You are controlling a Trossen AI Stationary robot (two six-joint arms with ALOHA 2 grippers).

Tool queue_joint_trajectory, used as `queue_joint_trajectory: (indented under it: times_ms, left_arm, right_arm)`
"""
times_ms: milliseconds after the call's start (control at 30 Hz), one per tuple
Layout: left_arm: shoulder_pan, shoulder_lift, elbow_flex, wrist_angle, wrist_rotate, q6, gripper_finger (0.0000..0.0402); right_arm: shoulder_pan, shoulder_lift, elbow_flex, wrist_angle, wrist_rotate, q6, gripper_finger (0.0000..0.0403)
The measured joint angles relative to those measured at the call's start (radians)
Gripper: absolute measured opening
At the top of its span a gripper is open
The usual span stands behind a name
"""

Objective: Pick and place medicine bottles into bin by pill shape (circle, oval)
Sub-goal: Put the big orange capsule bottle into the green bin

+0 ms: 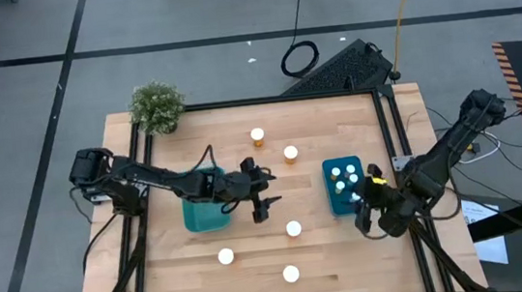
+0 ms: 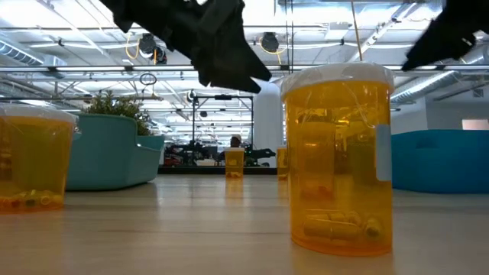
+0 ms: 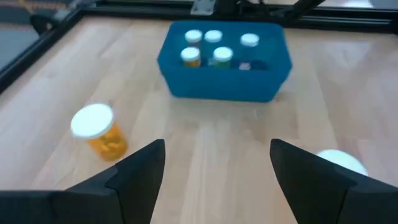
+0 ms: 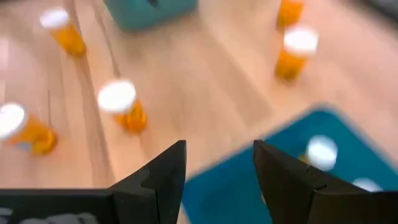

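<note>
Nearest the low camera stands an amber bottle (image 2: 338,159) with a white cap, upright on the table (image 1: 254,263), capsules lying in its base; a second amber bottle (image 2: 32,159) stands at the view's edge. Left claw (image 1: 264,192) hangs released, fingers spread, empty, over mid-table just beside the teal bin (image 1: 206,213), whose near wall sits behind its wrist. Five loose bottles stand around it: two beyond it toward the plant (image 1: 157,106), namely (image 1: 257,138) and (image 1: 290,154); one just ahead at (image 1: 294,228); two farther toward the table's front edge at (image 1: 225,257) and (image 1: 291,274). None touches the claw. Right claw (image 1: 370,217) hovers released and empty at the near corner of the blue bin (image 1: 330,189), just beside its wall. Blue bin holds about five white-capped bottles (image 3: 214,53), upright and close together. Teal bin's contents cannot be told. Nothing blocks the left claw's line to the nearest loose bottle.
</note>
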State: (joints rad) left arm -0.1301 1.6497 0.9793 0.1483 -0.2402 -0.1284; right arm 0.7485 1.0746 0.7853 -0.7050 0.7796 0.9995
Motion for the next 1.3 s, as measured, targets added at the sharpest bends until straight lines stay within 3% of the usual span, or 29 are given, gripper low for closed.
queue_joint_trajectory:
  times_ms: [100,467,600,767,1067,1300]
  left_arm:
    - [0.051,0.001,0.048,-0.092,0.036,-0.003,0.0291]
    - [0.263,0.019,0.404,-0.609,0.189,0.189,0.0292]
    - [0.321,0.035,0.503,-0.722,0.211,0.214,0.0292]
    - [0.338,0.08,0.597,-0.744,0.217,0.257,0.0291]
    - [0.34,0.298,0.783,-0.793,0.269,0.327,0.0292]
    - [0.346,0.427,0.821,-0.799,0.309,0.333,0.0304]
  right_arm:
    - [0.014,0.023,0.0,0.081,0.086,-0.138,0.018]
    - [-0.062,0.003,0.0,0.151,0.143,-0.551,0.018]
    - [-0.095,-0.03,0.0,0.162,0.139,-0.62,0.018]
    - [-0.104,-0.042,0.0,0.154,0.136,-0.623,0.018]
    - [-0.104,-0.042,0.0,0.155,0.133,-0.661,0.018]
    - [-0.104,-0.042,0.0,0.154,0.098,-0.671,0.018]
